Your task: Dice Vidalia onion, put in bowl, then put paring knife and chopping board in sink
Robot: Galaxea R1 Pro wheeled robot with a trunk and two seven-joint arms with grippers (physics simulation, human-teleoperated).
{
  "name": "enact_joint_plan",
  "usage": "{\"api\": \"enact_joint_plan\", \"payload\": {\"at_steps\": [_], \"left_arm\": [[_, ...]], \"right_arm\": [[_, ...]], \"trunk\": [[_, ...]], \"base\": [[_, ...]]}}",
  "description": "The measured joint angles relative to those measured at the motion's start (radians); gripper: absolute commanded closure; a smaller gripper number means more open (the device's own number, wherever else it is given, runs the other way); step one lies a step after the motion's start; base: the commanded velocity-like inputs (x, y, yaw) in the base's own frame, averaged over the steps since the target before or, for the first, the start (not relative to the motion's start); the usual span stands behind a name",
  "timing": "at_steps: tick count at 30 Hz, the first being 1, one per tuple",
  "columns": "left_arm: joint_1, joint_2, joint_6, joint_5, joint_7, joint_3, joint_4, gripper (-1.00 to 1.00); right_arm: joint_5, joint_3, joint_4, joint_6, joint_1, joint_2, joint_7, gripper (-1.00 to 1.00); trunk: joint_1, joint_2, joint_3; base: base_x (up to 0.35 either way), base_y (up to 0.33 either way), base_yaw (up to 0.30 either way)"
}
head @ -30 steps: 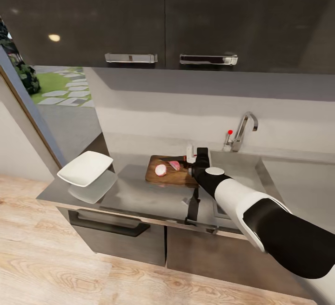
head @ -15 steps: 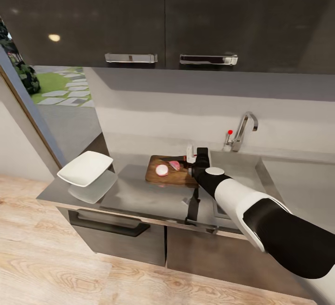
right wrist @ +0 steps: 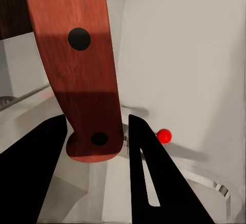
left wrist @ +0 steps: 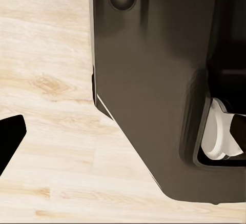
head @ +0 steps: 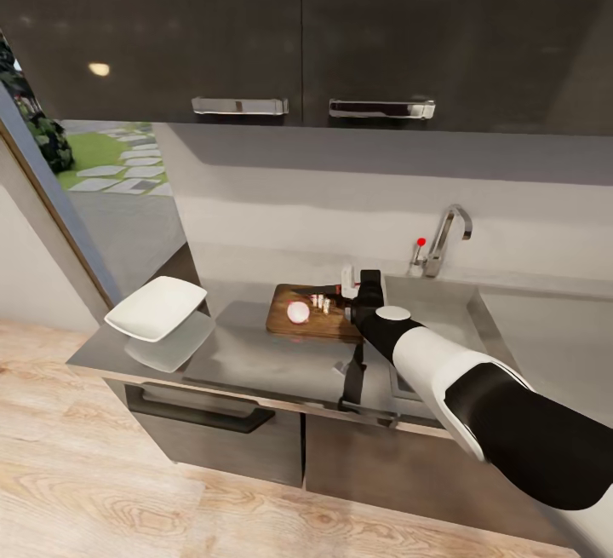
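Onion [head: 298,312] lies cut on the board [head: 294,325] near the counter's [head: 255,362] back edge, small diced bits [head: 321,303] beside a half. The right gripper [head: 351,293] pinches the knife [right wrist: 77,65] by its handle at the board's sink-side end. The bowl [head: 156,307] sits at the counter's left end; I cannot tell how the left gripper's fingers [left wrist: 9,137] stand.

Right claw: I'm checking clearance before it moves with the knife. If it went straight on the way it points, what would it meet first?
The right claw, shut on the orange-red knife handle, points toward the pale grey wall. The chrome tap's red knob sits just beside that line and may come first; depth is unclear.
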Motion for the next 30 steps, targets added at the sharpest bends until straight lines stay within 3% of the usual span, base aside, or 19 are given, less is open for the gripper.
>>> {"api": "enact_joint_plan", "payload": {"at_steps": [13,20,30], "left_arm": [[0.000,0.000,0.000,0.000,0.000,0.000,0.000,-1.00],[0.000,0.000,0.000,0.000,0.000,0.000,0.001,-1.00],[0.000,0.000,0.000,0.000,0.000,0.000,0.000,-1.00]], "right_arm": [[-0.009,0.003,-0.015,-0.007,0.001,0.000,-0.005,1.00],[-0.020,-0.003,-0.211,-0.002,0.001,0.000,-0.033,1.00],[-0.020,-0.002,-0.126,-0.002,0.001,0.000,-0.028,1.00]], "trunk": [[0.000,0.000,0.000],[0.000,0.000,0.000],[0.000,0.000,0.000]], "base": [[0.000,0.000,0.000],[-0.067,0.000,0.000],[-0.145,0.035,0.000]]}}
